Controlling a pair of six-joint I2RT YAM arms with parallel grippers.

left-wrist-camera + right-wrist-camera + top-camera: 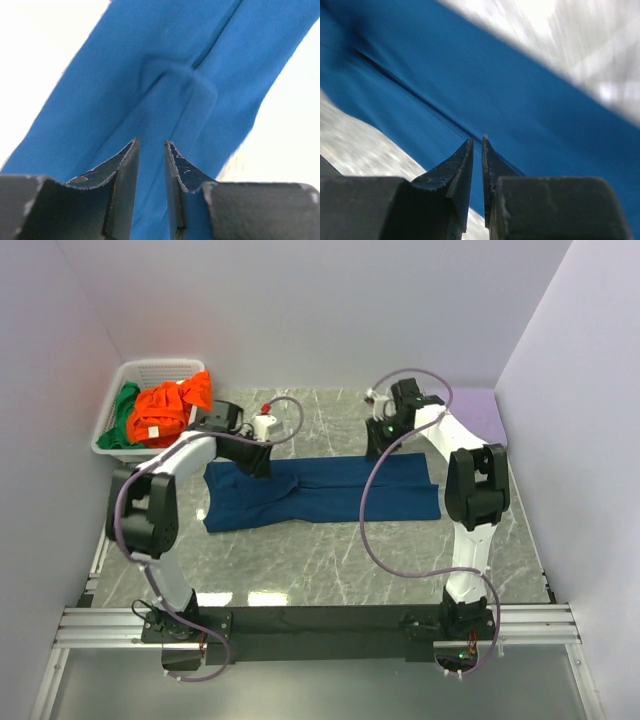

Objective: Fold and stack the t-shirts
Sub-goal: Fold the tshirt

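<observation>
Top external view, near to far. The counter is grey marble with the two arm bases at its near edge. The navy tee lies on the middle of the counter, folded into a long flat band running left to right. Its left end is wider and rumpled.

The left claw hovers over the far left part of the band. In the left wrist view its fingers stand a narrow gap apart. Nothing is between them, and a raised crease of navy cloth lies just beyond the tips.

The right claw sits at the band's far edge, right of centre. The right wrist view is blurred. Its fingers are parted by only a thin slit, with no cloth seen in it. Navy cloth and a seam line lie beyond the tips.

At the far left corner stands the white basket. The orange tee is heaped in it and spills over the right rim. The green tee lies beside and partly under the orange one, on its left. A purple patch lies at the far right; what it is cannot be told.
</observation>
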